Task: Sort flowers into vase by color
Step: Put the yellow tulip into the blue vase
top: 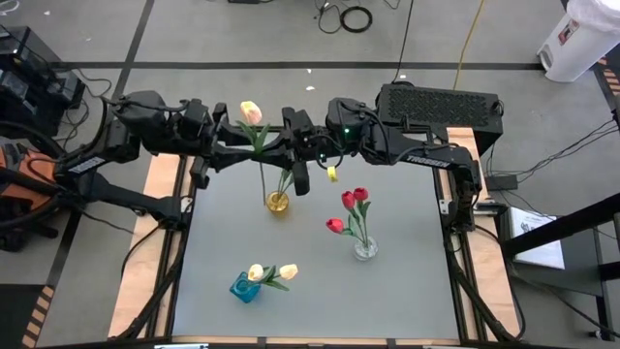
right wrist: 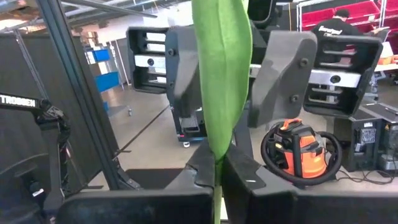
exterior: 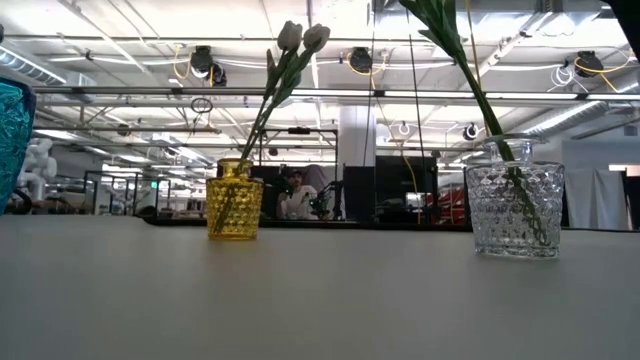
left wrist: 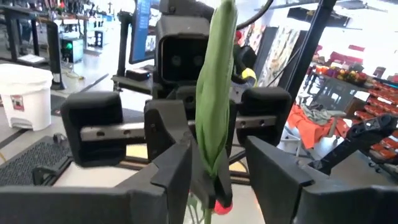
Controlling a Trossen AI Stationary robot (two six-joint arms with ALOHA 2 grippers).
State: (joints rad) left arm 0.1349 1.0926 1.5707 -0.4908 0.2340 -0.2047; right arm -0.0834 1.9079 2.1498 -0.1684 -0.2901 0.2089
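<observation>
Green leaf (right wrist: 221,74) hides stem | right fingers (right wrist: 217,165) clamp it | left fingers (left wrist: 214,168) parted

Three vases stand on the worktop (top: 407,281): one vase (top: 277,202) rear-centre beneath both hands (apparently meeting there), another vase (top: 365,248) right of it, a third vase (top: 244,287) front-left.
</observation>
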